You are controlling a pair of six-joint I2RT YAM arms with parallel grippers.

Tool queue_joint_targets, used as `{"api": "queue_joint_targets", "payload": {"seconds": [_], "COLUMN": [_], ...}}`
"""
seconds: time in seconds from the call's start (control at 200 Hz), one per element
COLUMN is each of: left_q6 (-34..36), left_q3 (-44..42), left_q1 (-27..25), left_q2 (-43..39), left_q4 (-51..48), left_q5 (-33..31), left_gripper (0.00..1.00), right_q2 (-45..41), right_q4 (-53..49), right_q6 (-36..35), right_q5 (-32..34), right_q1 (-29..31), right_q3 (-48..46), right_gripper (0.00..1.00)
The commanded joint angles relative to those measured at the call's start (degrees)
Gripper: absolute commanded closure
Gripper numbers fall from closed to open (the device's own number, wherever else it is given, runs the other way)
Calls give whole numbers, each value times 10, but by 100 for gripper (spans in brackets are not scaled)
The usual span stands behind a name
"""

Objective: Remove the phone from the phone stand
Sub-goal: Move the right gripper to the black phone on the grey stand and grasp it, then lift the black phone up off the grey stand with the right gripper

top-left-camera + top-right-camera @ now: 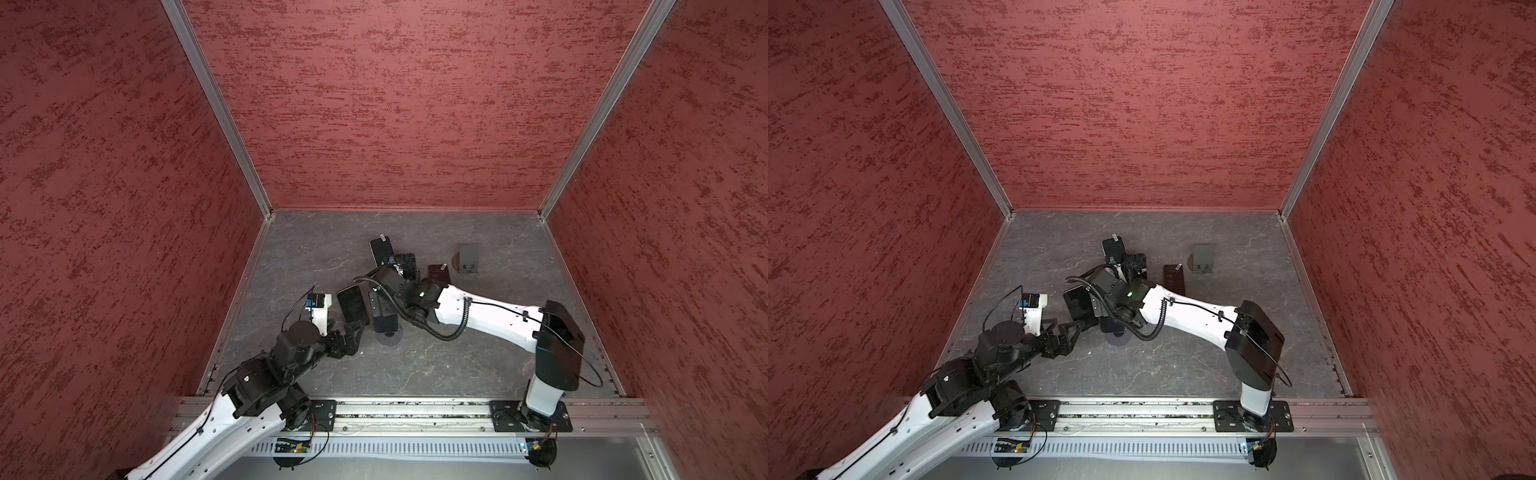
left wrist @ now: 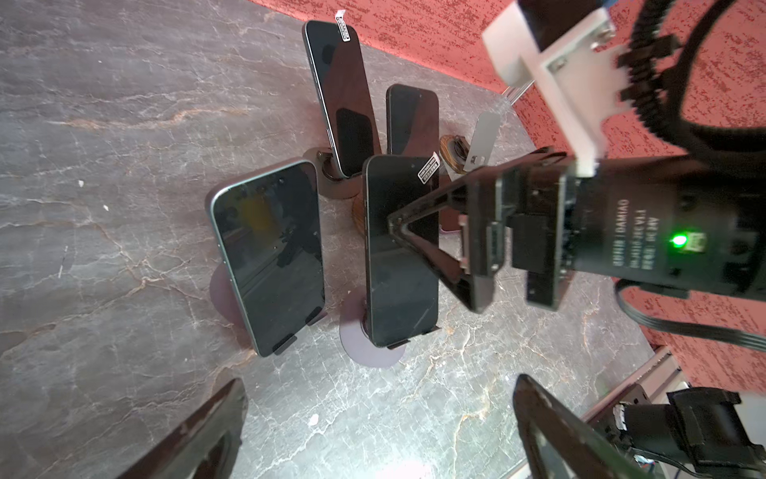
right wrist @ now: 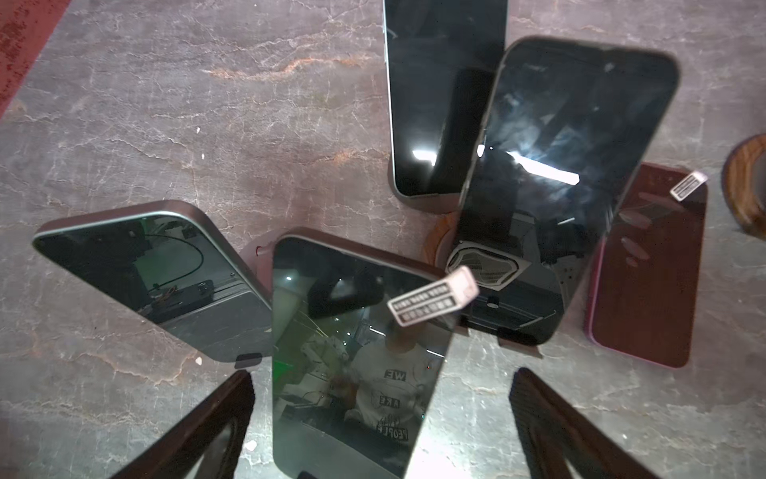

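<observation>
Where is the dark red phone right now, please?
In both top views the dark red phone lies right of centre, beside the empty grey stand.

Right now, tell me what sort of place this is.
Probably a robot test cell: red textured walls in an aluminium frame, two arms bolted to a rail, phones on stands on a stone-look table.

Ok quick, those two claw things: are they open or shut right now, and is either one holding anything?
Left gripper: open, holding nothing.
Right gripper: open, holding nothing.
</observation>
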Motion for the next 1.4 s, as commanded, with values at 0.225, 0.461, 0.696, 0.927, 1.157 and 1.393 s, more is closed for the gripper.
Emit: {"api": "queue_joint_targets", "payload": {"seconds": [0.225, 0.461, 0.696, 0.927, 1.157, 1.393], "left_q6": [-5, -5, -1, 0, -1, 1], "left_q3": [-4, -6, -6, -4, 0, 8], "left_q1": [4, 5, 4, 5, 5, 5], "left_q2": [0, 1, 1, 5, 12, 29], "left_q4": [-7, -8, -7, -6, -7, -1], "left_q5": [9, 10, 11, 10, 10, 14], "left_gripper": [0, 0, 1, 0, 0, 1], "right_q2": [52, 72, 82, 78, 66, 34], "right_q4": [-36, -41, -48, -41, -27, -3], "right_q6": [51, 68, 79, 73, 51, 26], "right_q5": [55, 68, 71, 70, 61, 54], "right_q1": [12, 13, 13, 13, 13, 13], "right_q3": [43, 52, 57, 55, 55, 45], "right_gripper": [1, 3, 11, 25, 30, 32]}}
